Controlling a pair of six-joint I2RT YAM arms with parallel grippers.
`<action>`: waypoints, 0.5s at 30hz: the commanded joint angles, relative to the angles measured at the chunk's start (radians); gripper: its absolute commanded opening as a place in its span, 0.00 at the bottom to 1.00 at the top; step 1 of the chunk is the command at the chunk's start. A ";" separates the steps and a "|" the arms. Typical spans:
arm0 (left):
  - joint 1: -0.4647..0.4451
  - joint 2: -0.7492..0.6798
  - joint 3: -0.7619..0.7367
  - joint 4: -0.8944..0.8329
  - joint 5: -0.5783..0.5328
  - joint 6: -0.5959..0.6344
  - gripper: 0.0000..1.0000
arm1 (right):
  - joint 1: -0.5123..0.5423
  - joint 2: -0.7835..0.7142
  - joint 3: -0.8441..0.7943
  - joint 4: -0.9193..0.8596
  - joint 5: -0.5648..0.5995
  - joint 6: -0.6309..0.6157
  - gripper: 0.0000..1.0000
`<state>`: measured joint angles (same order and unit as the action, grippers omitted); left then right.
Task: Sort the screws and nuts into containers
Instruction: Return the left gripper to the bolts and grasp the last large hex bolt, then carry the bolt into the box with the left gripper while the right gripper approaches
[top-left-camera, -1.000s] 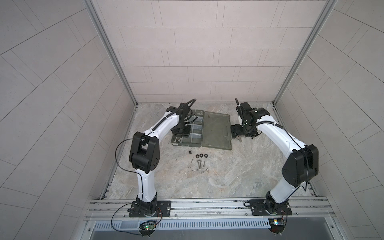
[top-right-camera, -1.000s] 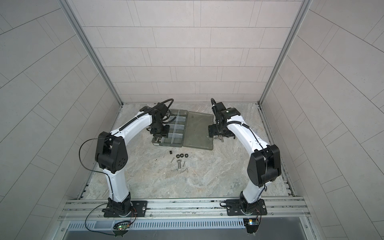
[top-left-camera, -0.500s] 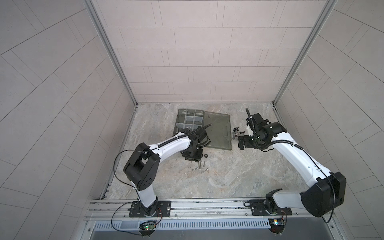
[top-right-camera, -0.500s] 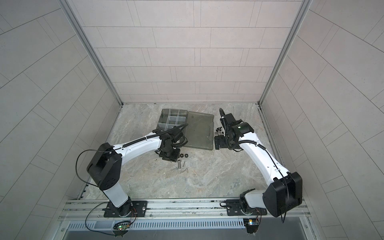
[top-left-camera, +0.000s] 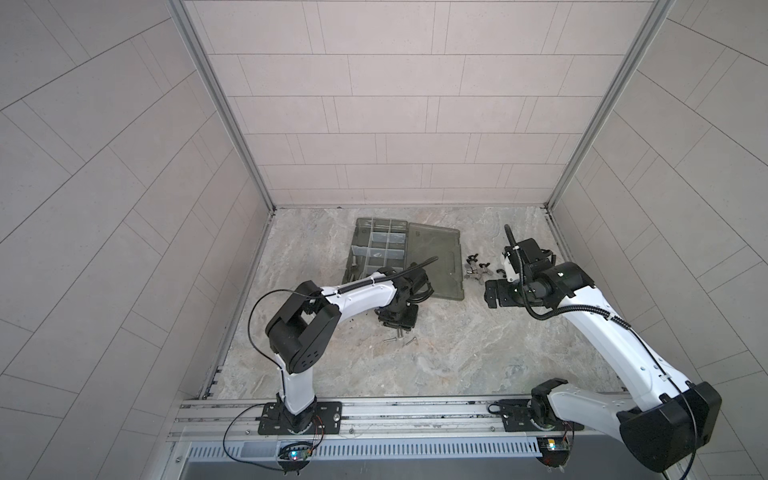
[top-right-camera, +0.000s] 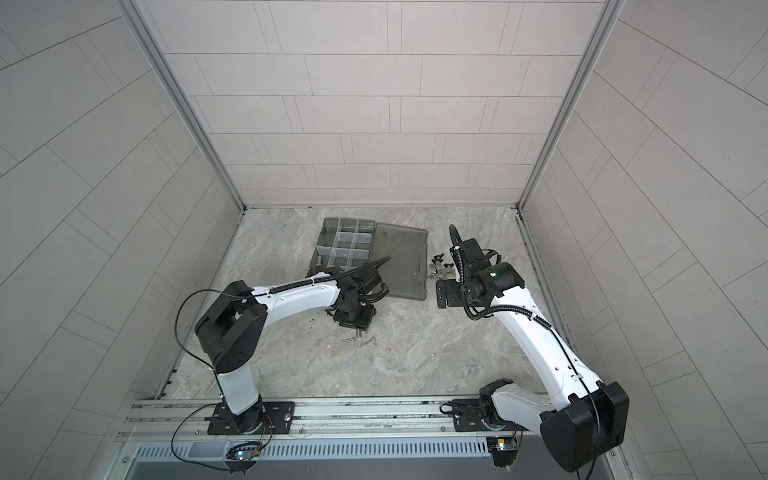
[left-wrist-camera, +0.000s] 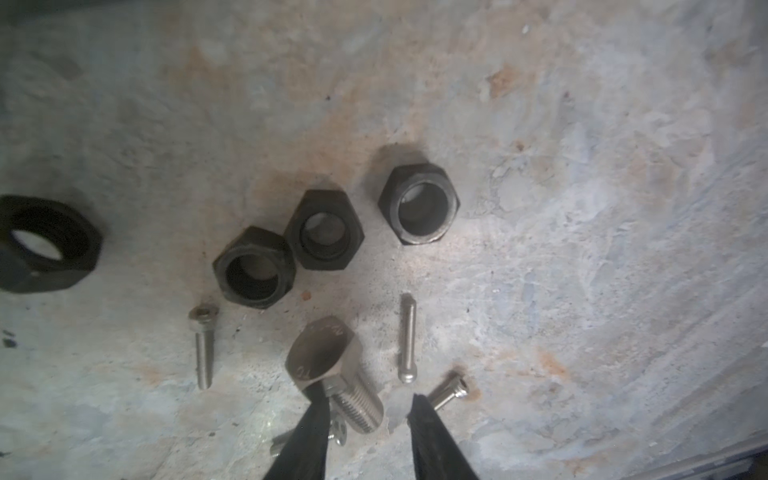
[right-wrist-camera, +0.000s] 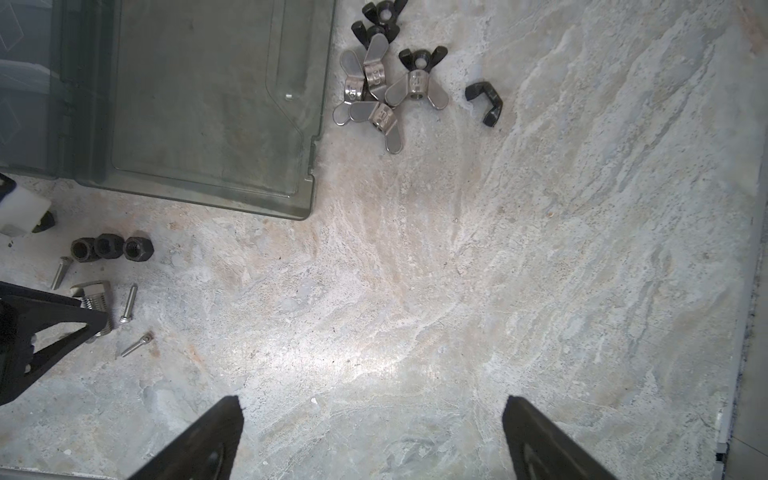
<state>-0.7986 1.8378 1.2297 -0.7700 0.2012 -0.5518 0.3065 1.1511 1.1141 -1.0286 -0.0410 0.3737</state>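
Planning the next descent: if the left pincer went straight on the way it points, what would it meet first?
Most likely the thick hex bolt, whose threaded shank lies between the open tips of the left pincer; the tabletop is just beneath. Height unclear.

Place: a robot test cell is indicated.
Walls: pale tiled panels (top-left-camera: 395, 124) are set around three sides.
Mounting: left arm (top-left-camera: 361, 297) and right arm (top-left-camera: 602, 330) are bolted to an aluminium rail (top-left-camera: 415, 415).
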 joint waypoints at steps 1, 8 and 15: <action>-0.007 0.003 -0.010 0.010 -0.011 -0.017 0.38 | 0.000 -0.022 -0.011 -0.004 0.026 0.002 0.99; -0.008 0.028 -0.035 0.030 -0.016 -0.019 0.38 | -0.001 -0.030 -0.017 -0.015 0.029 0.008 0.99; -0.010 0.026 -0.065 0.053 -0.037 -0.019 0.37 | -0.001 -0.045 -0.024 -0.027 0.039 0.009 0.99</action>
<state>-0.8013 1.8439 1.1812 -0.7216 0.1886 -0.5625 0.3065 1.1286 1.0969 -1.0260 -0.0284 0.3740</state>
